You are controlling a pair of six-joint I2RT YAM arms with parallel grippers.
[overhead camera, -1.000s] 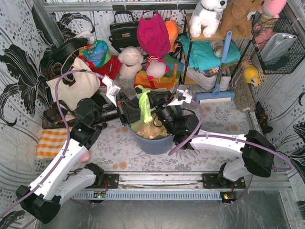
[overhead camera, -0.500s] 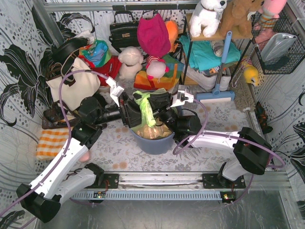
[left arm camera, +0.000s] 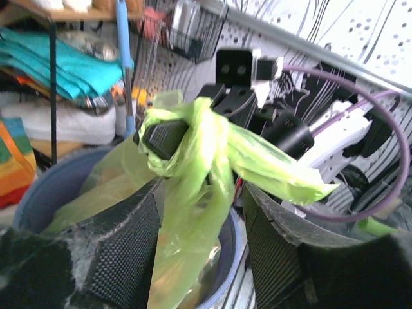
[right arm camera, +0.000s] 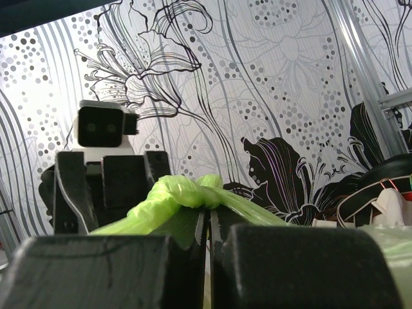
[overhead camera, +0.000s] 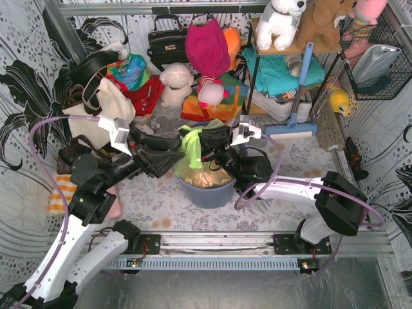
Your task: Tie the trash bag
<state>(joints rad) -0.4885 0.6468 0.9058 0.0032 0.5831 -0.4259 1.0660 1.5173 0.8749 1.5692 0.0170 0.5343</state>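
Bright, even light fills the overhead view, leaving only soft shadows on the surface [overhead camera: 154,196]. Close to its camera the left pincer [left arm camera: 201,212] is blurred and dark, while the trash bag [left arm camera: 193,148] glows translucent. The right pincer [right arm camera: 208,248] is a dark, unfocused foreground.

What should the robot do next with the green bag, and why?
Probably the left gripper should close on the loose tail and pull. The right gripper is shut on the trash bag beside the knot, which may be slack, while the left jaws stand open, holding nothing.
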